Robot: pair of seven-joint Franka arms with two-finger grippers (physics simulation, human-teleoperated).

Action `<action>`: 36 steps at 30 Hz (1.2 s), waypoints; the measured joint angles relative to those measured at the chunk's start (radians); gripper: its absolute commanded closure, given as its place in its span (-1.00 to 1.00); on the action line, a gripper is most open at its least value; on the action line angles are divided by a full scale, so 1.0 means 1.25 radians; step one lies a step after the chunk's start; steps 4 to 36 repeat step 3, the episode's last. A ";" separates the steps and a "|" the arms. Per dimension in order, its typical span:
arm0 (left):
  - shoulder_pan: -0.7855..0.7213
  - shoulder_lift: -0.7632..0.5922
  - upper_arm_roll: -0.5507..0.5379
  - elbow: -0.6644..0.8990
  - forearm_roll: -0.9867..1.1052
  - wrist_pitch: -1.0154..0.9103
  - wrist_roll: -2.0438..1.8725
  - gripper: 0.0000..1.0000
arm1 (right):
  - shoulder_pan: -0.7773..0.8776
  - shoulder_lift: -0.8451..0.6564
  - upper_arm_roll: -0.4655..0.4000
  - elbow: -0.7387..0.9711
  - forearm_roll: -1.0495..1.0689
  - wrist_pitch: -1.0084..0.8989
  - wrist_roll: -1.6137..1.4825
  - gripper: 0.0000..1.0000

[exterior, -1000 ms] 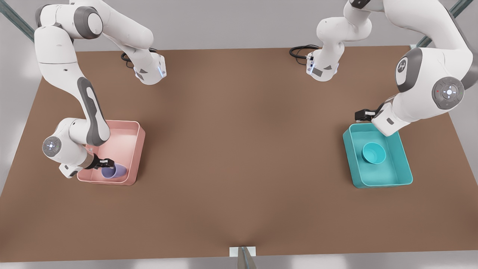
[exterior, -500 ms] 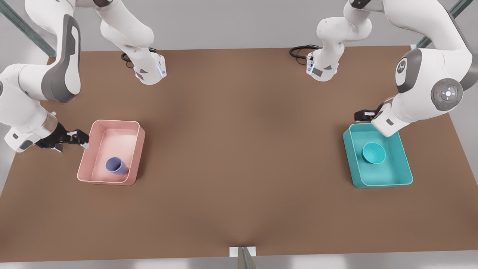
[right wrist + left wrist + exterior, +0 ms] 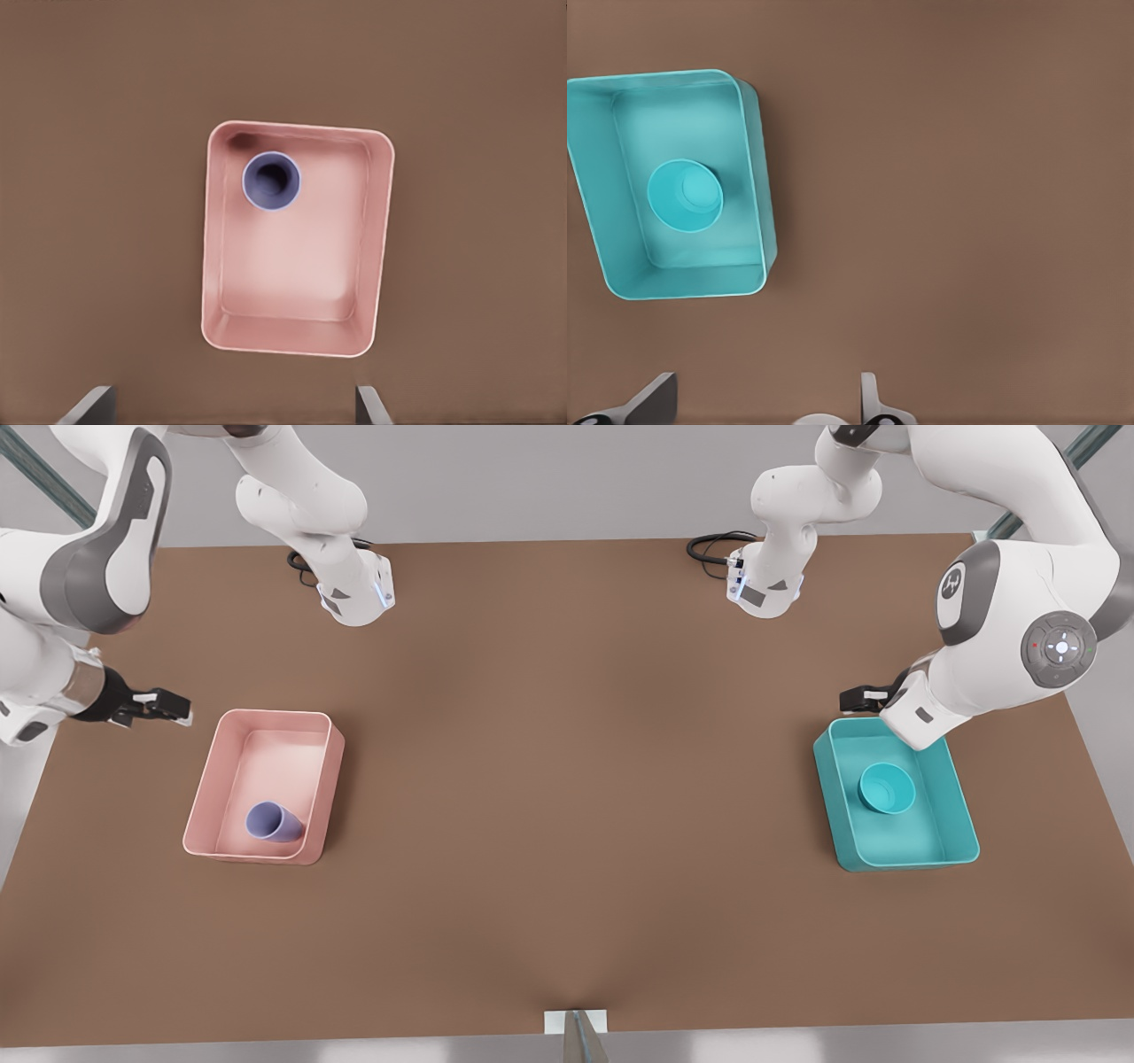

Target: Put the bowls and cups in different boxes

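The lavender cup [image 3: 273,821] [image 3: 271,181] stands upright in a near corner of the pink box [image 3: 330,775] [image 3: 292,341]. My right gripper [image 3: 173,708] [image 3: 230,405] hangs open and holds nothing, off the box's far corner at the front view's left. The small teal bowl [image 3: 886,787] [image 3: 685,195] sits in the middle of the teal box [image 3: 833,802] [image 3: 757,177]. My left gripper [image 3: 852,700] [image 3: 762,403] hovers open just behind that box's far edge, apart from the bowl.
Both arm bases [image 3: 356,593] [image 3: 764,586] stand at the table's back edge with black cables beside them. A wide stretch of brown tabletop [image 3: 576,779] lies between the two boxes. A small white bracket [image 3: 576,1023] sits at the front edge.
My right gripper let go of the cup, rose out of the pink box and drew back toward the front view's left. The cup stays standing in the box. The left arm barely moved.
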 measured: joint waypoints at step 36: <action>0.000 0.000 0.000 0.000 0.000 0.000 -0.001 -1.00 | 0.011 0.002 -0.005 0.001 -0.001 -0.014 0.006 -1.00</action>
